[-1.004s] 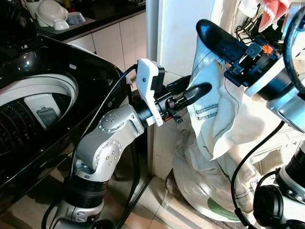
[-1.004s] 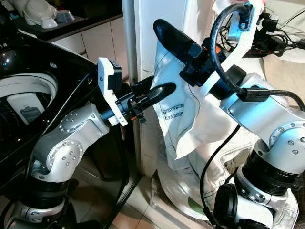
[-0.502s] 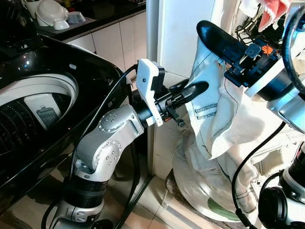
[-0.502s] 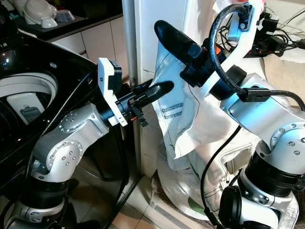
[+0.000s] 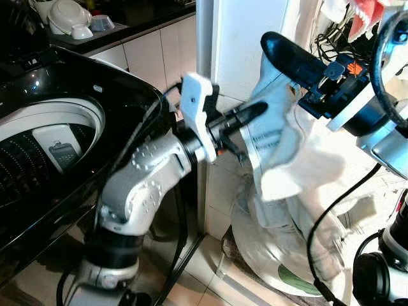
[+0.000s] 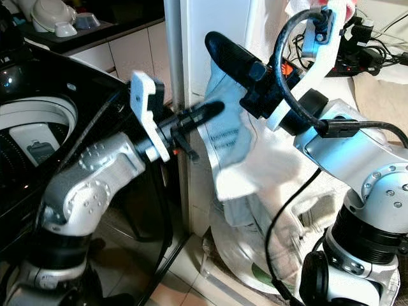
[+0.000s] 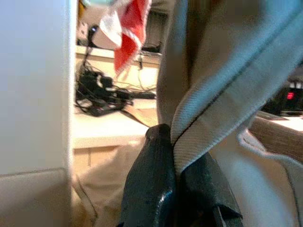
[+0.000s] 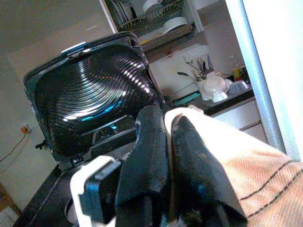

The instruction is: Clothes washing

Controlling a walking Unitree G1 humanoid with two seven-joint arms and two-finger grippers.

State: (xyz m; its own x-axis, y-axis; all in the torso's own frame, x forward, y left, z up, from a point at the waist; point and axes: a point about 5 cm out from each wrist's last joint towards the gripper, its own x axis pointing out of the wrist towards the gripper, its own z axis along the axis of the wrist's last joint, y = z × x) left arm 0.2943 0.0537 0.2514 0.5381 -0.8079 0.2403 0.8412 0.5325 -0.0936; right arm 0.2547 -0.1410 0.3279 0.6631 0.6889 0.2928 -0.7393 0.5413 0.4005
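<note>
Both the left pincer (image 5: 252,112) and right pincer (image 5: 280,50) are clamped on the white garment (image 5: 280,146); its trailing tail could snag below them beside the washing machine (image 5: 57,137).

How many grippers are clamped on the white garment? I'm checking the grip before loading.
2. The left gripper pinches a seam of the white garment; the right gripper clamps its upper edge, beside the washing machine.

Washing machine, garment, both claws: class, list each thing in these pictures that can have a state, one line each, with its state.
Washing machine: lid raised, drum open.
White garment: lifted, hanging beside the machine, its lower part over the laundry basket.
Left claw: shut on the white garment's hem.
Right claw: shut on the white garment's upper edge.
Dishes: standing on the dark counter behind the machine.
</note>
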